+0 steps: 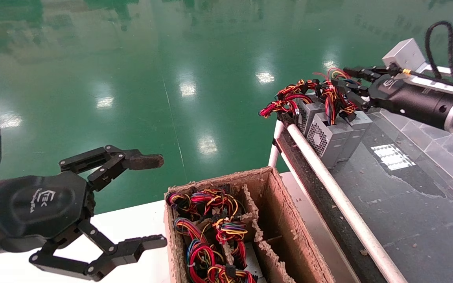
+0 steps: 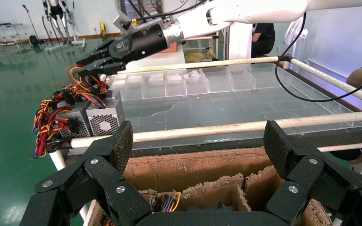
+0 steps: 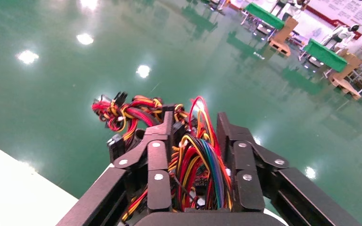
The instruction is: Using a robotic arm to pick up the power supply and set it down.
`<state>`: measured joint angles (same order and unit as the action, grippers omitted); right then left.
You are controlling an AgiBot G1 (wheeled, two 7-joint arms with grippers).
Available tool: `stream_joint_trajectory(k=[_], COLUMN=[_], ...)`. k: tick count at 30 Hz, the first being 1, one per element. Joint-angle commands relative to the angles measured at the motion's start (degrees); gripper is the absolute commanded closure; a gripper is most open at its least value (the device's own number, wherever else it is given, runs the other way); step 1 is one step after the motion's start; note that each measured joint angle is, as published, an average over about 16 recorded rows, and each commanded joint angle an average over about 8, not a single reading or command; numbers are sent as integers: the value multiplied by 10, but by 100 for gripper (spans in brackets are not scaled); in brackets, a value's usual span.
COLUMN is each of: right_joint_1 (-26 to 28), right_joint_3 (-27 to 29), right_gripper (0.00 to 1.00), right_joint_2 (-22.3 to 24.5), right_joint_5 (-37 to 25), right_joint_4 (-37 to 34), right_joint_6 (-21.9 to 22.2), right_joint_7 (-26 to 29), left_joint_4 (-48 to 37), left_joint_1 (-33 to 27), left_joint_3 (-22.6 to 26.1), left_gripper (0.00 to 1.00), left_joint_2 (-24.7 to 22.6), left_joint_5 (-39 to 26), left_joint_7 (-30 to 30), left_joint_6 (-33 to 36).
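Observation:
Three grey boxes stand at the far end of the dark bench. The power supply is the plain-sided one nearest my right arm, with red, yellow and orange wires rising from its top. My right gripper reaches over it, and its black fingers stand parallel on either side of the wire bundle, opening to let go of it. The box itself still rests on the bench. My left gripper hangs wide open beside the cardboard box, holding nothing. The left wrist view shows the right gripper above the wires.
Two like grey boxes with honeycomb grilles stand beside it. A white rail edges the bench. A worn cardboard box with dividers holds several coloured wire bundles. Clear trays line the bench's right side. Green floor lies beyond.

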<state>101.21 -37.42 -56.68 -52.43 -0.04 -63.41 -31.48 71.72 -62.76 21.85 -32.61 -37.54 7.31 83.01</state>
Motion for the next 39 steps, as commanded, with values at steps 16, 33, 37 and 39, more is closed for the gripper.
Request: stream_joint_trajectory(k=[16,33,37,39], right_joint_1=[-1,-117,-145,-159], right_joint_3=[37,89,101,107], right_gripper=[0,0,0,0], right_joint_2=[40,92,104,111], right_joint_5=[43,62,66,68], right_joint_4=[37,243,292,316], right_joint_6=[-79,-121,-131,-137], right_joint_7=[61,168,193,205], left_joint_4=[0,0,0,0], left_joint_1=[0,0,0,0], left_joint_3=[0,0,0,0], left_gripper=[0,0,0,0], left_joint_2=[0,0,0,0], left_joint_5=[0,0,0,0], left_joint_7=[0,0,0,0], left_joint_6=[0,0,0,0])
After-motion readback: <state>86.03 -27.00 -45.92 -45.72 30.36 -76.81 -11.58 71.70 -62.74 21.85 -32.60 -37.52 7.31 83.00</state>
